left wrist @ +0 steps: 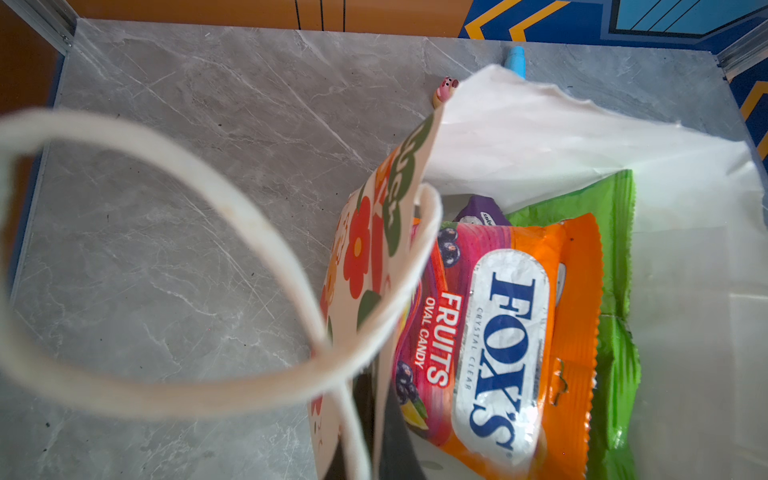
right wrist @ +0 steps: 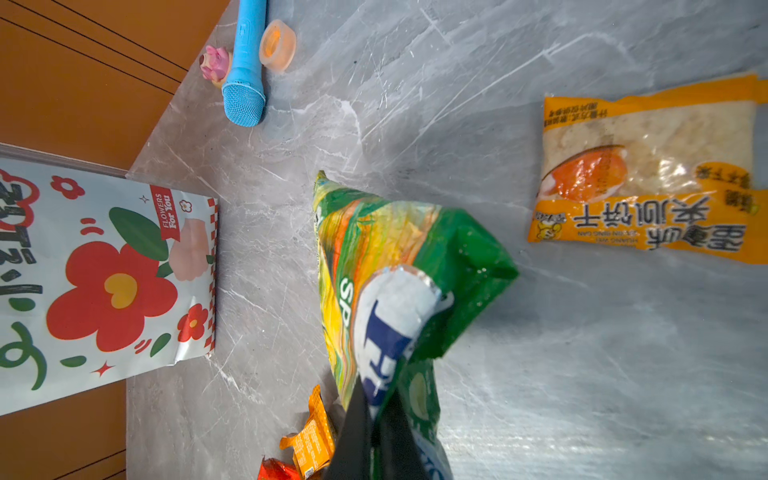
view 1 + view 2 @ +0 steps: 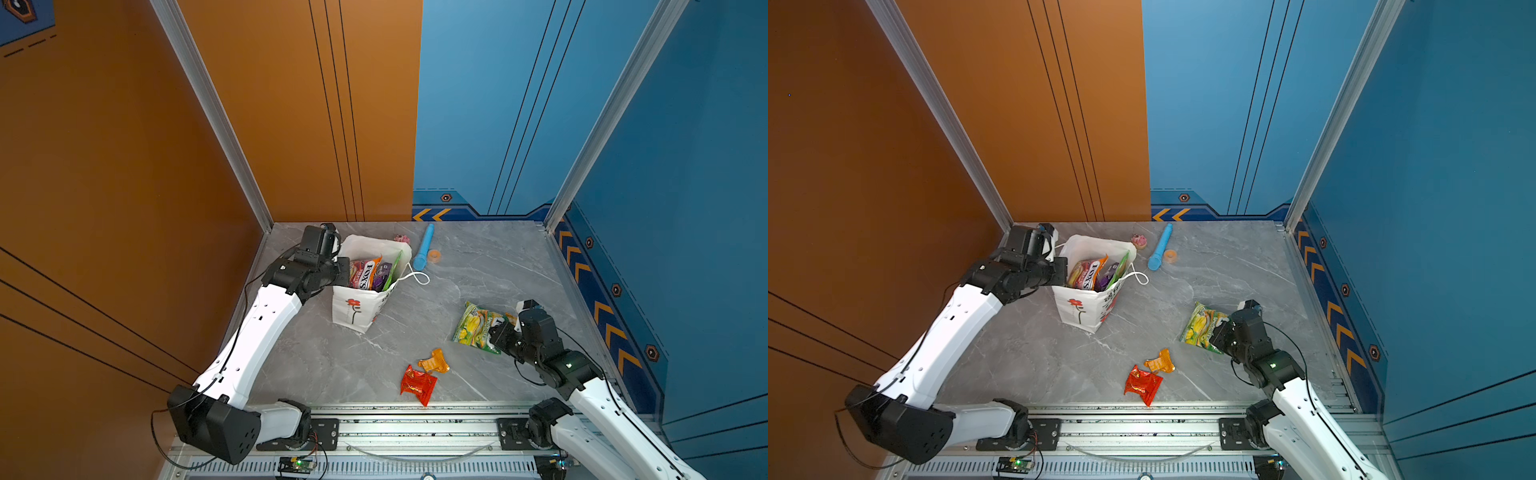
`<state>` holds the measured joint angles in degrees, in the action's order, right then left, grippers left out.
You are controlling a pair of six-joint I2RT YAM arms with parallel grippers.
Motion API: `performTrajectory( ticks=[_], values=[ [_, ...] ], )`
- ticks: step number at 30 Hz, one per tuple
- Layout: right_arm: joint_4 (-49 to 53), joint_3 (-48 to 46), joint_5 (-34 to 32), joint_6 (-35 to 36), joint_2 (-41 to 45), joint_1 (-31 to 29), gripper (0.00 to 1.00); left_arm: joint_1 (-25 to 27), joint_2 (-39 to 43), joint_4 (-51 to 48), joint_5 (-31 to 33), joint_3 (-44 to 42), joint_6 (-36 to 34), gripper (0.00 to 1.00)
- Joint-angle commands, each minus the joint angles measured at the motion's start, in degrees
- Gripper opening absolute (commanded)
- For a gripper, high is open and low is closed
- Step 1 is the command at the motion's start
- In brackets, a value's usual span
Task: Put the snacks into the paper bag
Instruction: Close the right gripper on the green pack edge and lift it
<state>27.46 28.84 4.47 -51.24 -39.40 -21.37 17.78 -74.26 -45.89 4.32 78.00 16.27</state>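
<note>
- Reading the tabletop in a top view as a clock face with 12 at the far wall, the paper bag [image 3: 353, 309] stands upright at about 10 o'clock with its mouth open.
- The left gripper [image 3: 341, 272] sits at the bag's own 9 o'clock rim. Its jaws are pressed together on the paper wall beside a cord handle [image 1: 232, 216], apparently steadying the bag and holding the mouth open.
- Already inside are an orange FOX'S packet [image 1: 498, 340], a purple pack [image 1: 478, 212] and a large green chip bag [image 1: 615, 249].
- The right gripper [image 3: 495, 332] is at 3 o'clock, clamped on the near edge of the green packet [image 2: 395, 249]. The gripped end looks raised, but it cannot be told whether the far corner is off the table.
- Other snacks lie loose. A small orange packet [image 3: 434, 361] and a red packet [image 3: 417, 384] sit side by side near 6 o'clock. A yellow-orange packet [image 2: 648, 174] lies just beyond the green one.
- The blue tube [image 3: 424, 247], pink toy [image 3: 402, 239] and small orange cup [image 3: 434, 255] sit near 12 o'clock and are not part of the load.
- The step in hand looks like the pick of the green packet, with the grasp made and the carry not yet under way.
- The next move calls for lifting the packet clear and carrying it toward 10 o'clock above the bag's rim. It should be let go over the free space on the mouth's 3 o'clock side, since the 9 o'clock side is crowded.
</note>
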Motion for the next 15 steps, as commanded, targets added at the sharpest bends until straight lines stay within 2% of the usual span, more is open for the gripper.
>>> performTrajectory(
  ticks=[1, 15],
  values=[
    [-3.0, 3.5, -1.6, -1.0, -0.4, 0.3, 0.0, 0.0, 0.8, 3.1, 1.1, 0.1, -0.6, 0.0],
    [-5.5, 12.9, -2.3, 0.4, -4.8, -0.3, 0.0, -0.1, 0.1, 3.2, 1.3, 0.0, -0.7, 0.0]
  ],
)
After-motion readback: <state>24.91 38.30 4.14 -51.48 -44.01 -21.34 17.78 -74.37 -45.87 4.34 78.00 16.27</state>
